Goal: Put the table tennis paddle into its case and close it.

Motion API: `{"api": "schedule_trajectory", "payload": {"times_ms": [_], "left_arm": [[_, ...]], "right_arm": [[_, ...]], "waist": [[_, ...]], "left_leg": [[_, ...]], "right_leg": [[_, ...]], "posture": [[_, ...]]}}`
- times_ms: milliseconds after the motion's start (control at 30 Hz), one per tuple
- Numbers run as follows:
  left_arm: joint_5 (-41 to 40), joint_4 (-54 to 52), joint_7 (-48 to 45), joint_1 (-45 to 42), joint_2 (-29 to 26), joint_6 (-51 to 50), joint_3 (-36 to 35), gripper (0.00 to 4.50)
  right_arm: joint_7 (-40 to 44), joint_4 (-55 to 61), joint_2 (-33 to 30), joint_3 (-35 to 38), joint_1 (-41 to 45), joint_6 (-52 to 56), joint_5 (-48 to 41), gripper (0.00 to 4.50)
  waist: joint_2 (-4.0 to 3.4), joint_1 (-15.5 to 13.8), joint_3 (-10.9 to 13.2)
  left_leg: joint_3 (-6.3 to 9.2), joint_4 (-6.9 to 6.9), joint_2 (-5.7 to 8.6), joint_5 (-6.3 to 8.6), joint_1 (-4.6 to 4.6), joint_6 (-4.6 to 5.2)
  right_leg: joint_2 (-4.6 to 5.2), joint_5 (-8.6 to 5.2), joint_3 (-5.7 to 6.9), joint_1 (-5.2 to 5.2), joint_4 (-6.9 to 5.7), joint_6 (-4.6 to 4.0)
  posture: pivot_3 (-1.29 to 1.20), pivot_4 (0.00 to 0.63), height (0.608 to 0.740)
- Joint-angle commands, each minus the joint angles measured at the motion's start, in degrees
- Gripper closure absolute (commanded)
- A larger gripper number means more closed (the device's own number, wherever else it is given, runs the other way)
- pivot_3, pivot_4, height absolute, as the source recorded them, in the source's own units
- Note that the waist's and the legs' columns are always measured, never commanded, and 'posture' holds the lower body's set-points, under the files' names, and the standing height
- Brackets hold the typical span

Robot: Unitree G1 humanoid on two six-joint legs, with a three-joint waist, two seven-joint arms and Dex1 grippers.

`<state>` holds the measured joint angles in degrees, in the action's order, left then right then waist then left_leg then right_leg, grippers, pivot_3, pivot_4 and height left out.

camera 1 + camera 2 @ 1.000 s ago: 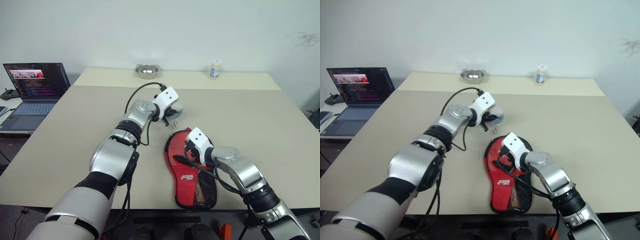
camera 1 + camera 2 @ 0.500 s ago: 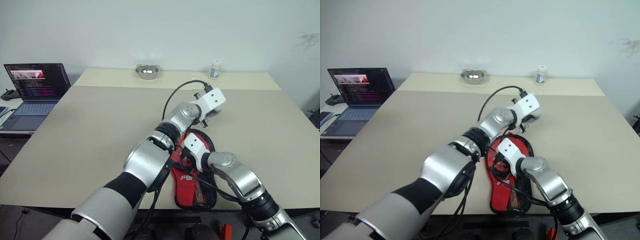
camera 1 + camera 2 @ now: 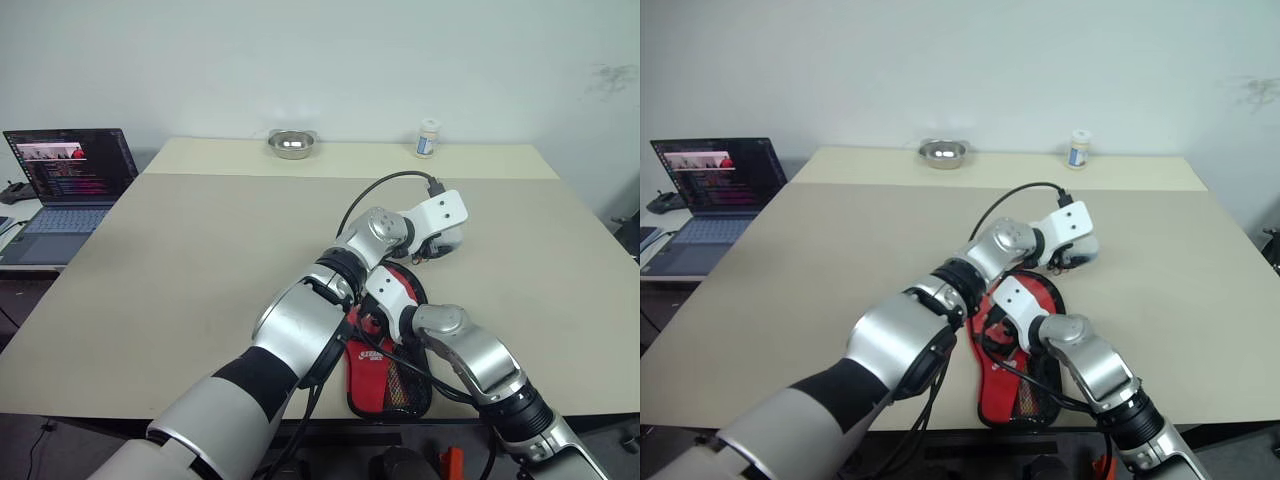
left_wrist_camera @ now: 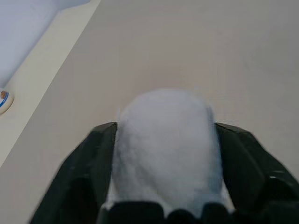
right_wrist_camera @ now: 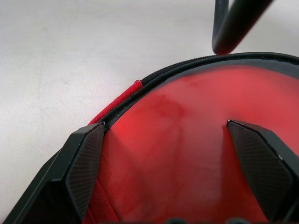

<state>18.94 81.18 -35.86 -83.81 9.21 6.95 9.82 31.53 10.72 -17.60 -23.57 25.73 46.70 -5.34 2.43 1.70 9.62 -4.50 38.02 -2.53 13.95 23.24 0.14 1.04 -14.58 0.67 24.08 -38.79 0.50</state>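
The case [image 3: 370, 374] lies near the table's front edge, red side up, with its white logo and black mesh pocket [image 3: 406, 380] toward me. My right gripper [image 5: 163, 128] is open, its fingers [image 5: 86, 154] spread over the case's red round end beside the black zipper edge [image 5: 187, 65]. My left arm reaches across that end. My left gripper [image 3: 432, 248] hangs just past the case's far right side, above bare table. Its black fingers [image 4: 88, 158] are closed around a white rounded thing, holding it. The table tennis paddle is hidden.
An open laptop [image 3: 70, 175] stands on a side desk at the left. A steel bowl [image 3: 291, 143] and a small white bottle [image 3: 428, 138] sit along the table's far edge. A black cable [image 5: 233, 23] hangs over the case's round end.
My left arm has swung to the right, from left of the case's round end to just past its right side. The right gripper has stayed on the case.
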Motion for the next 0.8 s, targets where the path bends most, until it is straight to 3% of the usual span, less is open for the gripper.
{"api": "schedule_trajectory", "payload": {"times_ms": [33, 300, 533, 700, 800], "left_arm": [[-0.37, -2.74, -2.07, -0.29, 1.82, 1.65, -0.12, 0.02], [-5.41, -3.83, -0.44, -2.45, -2.77, 3.37, -6.2, 0.02], [-12.05, -5.63, -4.46, -3.12, -11.56, 4.06, -13.09, 0.02], [-17.05, -7.84, -24.6, 0.85, -18.91, 2.24, -15.17, 0.02], [-19.01, -10.22, -35.76, 5.26, -23.6, 0.52, -15.11, 0.02]], "right_arm": [[0.87, -6.25, -0.34, -3.27, -2.25, 3.58, 0.87, 0.0], [1.0, -4.75, -0.34, -1.34, -0.46, 3.66, 0.39, 0.0], [0.92, 11.09, -1.77, 5.05, -0.56, 11.2, -4.28, 0.0], [1.57, 25.74, -3.75, 11.89, -0.69, 20.99, -10.96, 0.0], [2.83, 33.02, -4.41, 21.07, 0.01, 27.7, -16.95, 0.0]], "waist": [[0.0, 0.02, 0.0], [0.0, 0.11, 0.0], [-0.02, 0.13, 0.07], [-0.05, 0.12, 0.12], [-0.07, 0.11, 0.13]], "left_leg": [[-0.02, 0.0, -0.01, 0.0, -0.01, 0.0], [-0.14, -0.03, -0.05, 0.0, -0.17, 0.0], [-0.14, -0.12, -0.07, 0.01, -0.08, -0.01], [-0.13, -0.04, 0.0, -0.01, 0.53, -0.05], [-0.08, -0.05, -0.02, -0.01, 0.6, -0.06]], "right_leg": [[0.0, 0.0, -0.01, 0.0, 0.0, 0.0], [0.0, 0.0, -0.08, -0.06, -0.01, 0.0], [0.01, 0.0, -0.07, 0.05, -0.02, 0.0], [0.01, 0.02, -0.03, 0.58, -0.03, -0.03], [0.0, 0.04, 0.02, 0.65, -0.05, -0.06]], "posture": [[0.0, 0.15, 0.74], [0.0, 0.15, 0.74], [0.0, 0.15, 0.74], [0.0, 0.15, 0.74], [0.0, 0.15, 0.74]]}}
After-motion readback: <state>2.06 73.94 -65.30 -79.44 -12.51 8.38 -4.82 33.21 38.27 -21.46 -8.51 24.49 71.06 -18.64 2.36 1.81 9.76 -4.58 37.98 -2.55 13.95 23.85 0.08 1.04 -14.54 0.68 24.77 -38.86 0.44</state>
